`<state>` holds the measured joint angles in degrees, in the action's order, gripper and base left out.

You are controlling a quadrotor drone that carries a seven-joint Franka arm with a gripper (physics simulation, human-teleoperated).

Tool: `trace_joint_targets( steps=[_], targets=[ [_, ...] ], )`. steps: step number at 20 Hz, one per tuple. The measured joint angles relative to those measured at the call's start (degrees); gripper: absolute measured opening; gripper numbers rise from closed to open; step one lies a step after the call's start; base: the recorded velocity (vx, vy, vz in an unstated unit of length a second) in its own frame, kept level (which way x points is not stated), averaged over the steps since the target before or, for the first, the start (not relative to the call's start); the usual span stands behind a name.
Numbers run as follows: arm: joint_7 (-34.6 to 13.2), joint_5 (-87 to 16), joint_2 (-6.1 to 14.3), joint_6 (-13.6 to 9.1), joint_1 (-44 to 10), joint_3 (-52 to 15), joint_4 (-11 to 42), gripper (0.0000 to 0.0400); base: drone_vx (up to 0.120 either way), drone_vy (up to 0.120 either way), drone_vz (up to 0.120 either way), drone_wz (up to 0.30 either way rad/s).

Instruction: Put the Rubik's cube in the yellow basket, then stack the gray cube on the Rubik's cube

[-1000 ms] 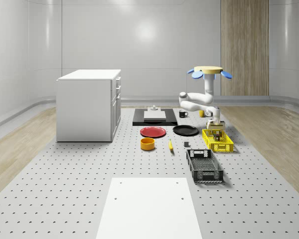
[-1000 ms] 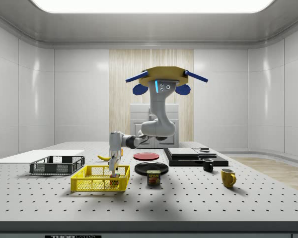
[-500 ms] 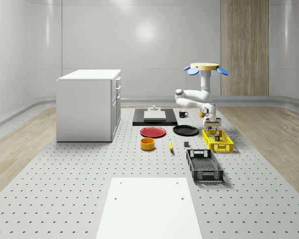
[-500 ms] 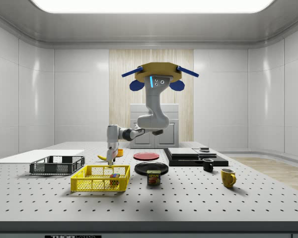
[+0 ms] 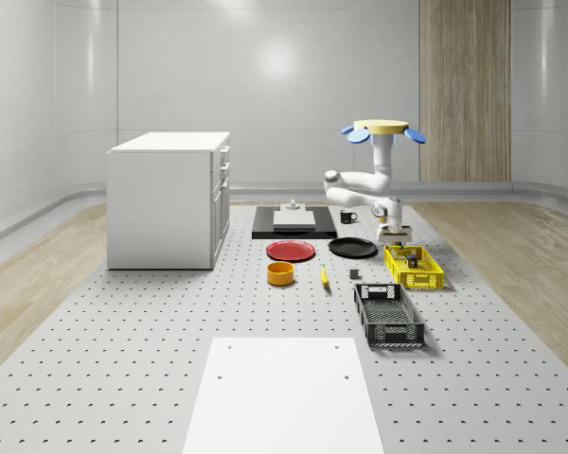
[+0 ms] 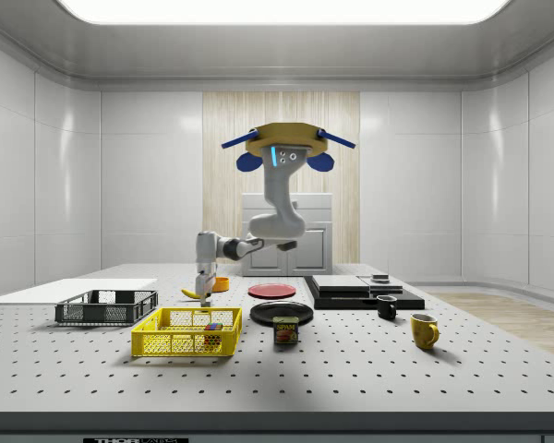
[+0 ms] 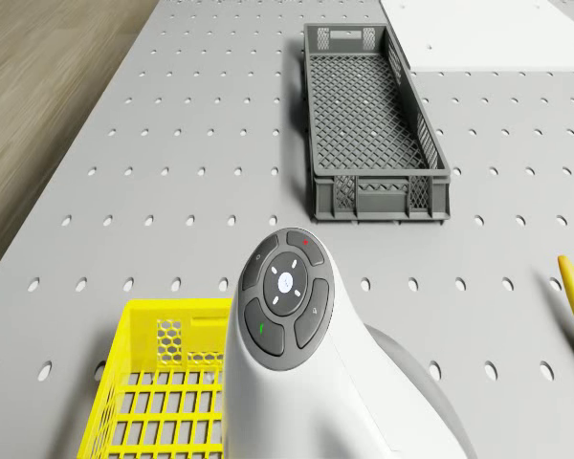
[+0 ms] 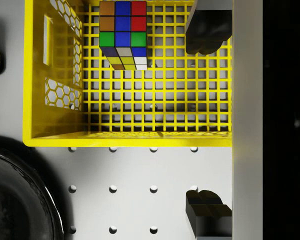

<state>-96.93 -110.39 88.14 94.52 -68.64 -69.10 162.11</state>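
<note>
You've left the Rubik's cube (image 8: pixel 123 34) sitting in the yellow basket (image 8: pixel 35 135) and lifted the gripper (image 8: pixel 206 120) clear, fingers (image 8: pixel 206 30) wide and empty, drone (image 6: pixel 279 143) hovering beside it, so the gray cube comes next.

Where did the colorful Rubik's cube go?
The Rubik's cube sits inside the yellow basket, on its mesh floor beside one wall, with the open gripper above it.

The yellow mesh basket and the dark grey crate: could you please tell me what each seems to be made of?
The yellow mesh basket looks like moulded plastic: uniform glossy colour, grid floor, honeycomb wall cut-outs. The dark grey crate looks like matte plastic too, with fine lattice walls and floor.
</note>
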Motion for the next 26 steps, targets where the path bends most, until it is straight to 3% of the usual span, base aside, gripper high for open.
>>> trace_joint_targets(
  steps=[5, 16, 26],
  targets=[
    [0.1, -0.1, -0.2, -0.2, 0.1, 0.0, 0.0, 0.0400, 0.120, -0.120, 0.000, 0.000],
    [0.2, -0.2, -0.5, -0.5, 0.2, 0.1, 0.0, 0.0400, 0.022, -0.120, 0.000, 0.000],
    [0.2, -0.3, -0.8, -0.7, 0.3, 0.1, 0.1, 0.0400, 0.000, -0.120, -0.092, 0.000]
  ],
)
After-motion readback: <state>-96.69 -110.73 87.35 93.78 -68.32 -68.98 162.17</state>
